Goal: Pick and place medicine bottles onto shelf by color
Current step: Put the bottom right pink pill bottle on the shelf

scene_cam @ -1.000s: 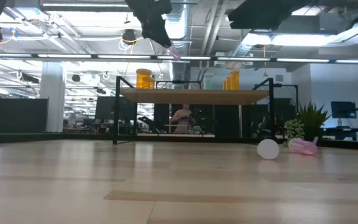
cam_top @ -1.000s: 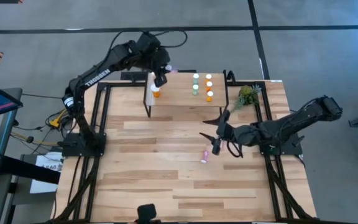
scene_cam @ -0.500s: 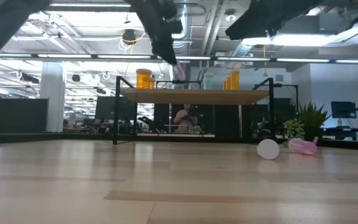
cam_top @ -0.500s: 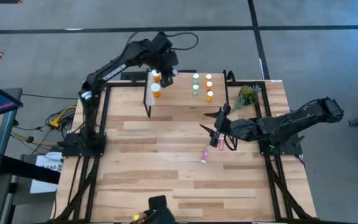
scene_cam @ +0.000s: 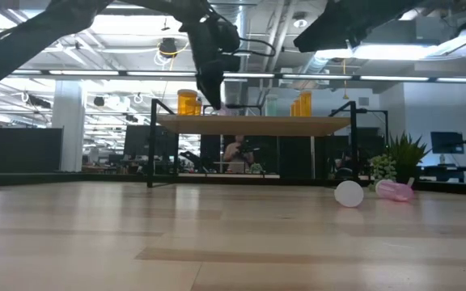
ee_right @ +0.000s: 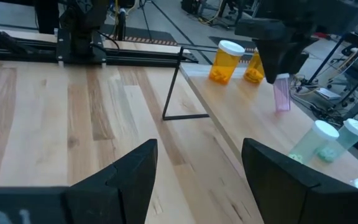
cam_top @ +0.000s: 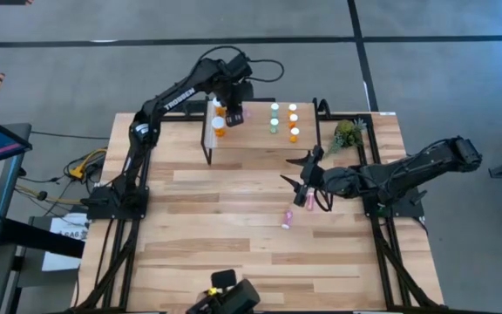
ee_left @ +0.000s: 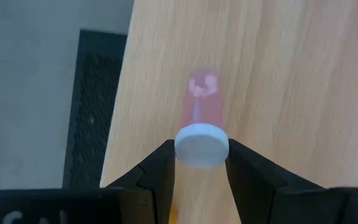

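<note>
Left wrist view: left gripper (ee_left: pixel 201 163) clamps pink bottle (ee_left: pixel 202 121) over shelf (ee_left: pixel 278 81).

Workbench (cam_top: pixel 234 253) of pale wood planks on a black metal frame, standing on a grey floor (cam_top: pixel 460 52) crossed by dark lines. Beyond it, an open hall with exposed ceiling ducts (scene_cam: pixel 249 32), strip lights (scene_cam: pixel 120 10), white pillar (scene_cam: pixel 68 121), monitors (scene_cam: pixel 447 144) and a seated person (scene_cam: pixel 237 153).
</note>
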Robot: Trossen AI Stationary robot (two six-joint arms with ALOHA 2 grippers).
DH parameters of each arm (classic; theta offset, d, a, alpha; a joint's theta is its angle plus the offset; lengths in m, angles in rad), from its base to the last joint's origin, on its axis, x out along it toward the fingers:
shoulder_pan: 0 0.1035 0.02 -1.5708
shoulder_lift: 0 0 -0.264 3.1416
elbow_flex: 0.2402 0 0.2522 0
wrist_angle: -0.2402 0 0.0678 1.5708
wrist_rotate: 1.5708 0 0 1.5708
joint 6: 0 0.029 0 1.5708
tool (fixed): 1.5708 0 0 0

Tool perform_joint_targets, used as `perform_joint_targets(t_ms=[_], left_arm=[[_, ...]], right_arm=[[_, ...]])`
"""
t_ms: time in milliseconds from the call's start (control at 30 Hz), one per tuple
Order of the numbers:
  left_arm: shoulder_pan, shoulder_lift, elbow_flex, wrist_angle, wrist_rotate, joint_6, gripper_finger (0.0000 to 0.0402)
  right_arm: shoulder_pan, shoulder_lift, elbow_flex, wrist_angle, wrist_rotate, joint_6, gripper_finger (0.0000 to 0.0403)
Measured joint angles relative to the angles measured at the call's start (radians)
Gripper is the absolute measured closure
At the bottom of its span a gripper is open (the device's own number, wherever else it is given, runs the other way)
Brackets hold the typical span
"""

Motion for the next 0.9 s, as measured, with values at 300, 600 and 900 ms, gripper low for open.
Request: perform_joint_targets(t_ms=[300, 600, 900], left_arm=[[0.0, 0.001, 0.0, -0.007, -0.01, -0.004, 0.0283], [-0.008, 0.0, 0.008, -0.028, 0.04, 0.014, 0.0283], [-0.033, -0.06, 0.008, -0.052, 0.058, 0.017, 0.0283]], right_arm=[[0.0, 0.0, 0.0, 0.0, 0.0, 0.0, 0.0145], [0.0, 0.0, 0.0, 0.0, 0.0, -0.005, 0.0145], [0.0, 0.0, 0.0, 0.004, 0.0, -0.007, 0.0145]])
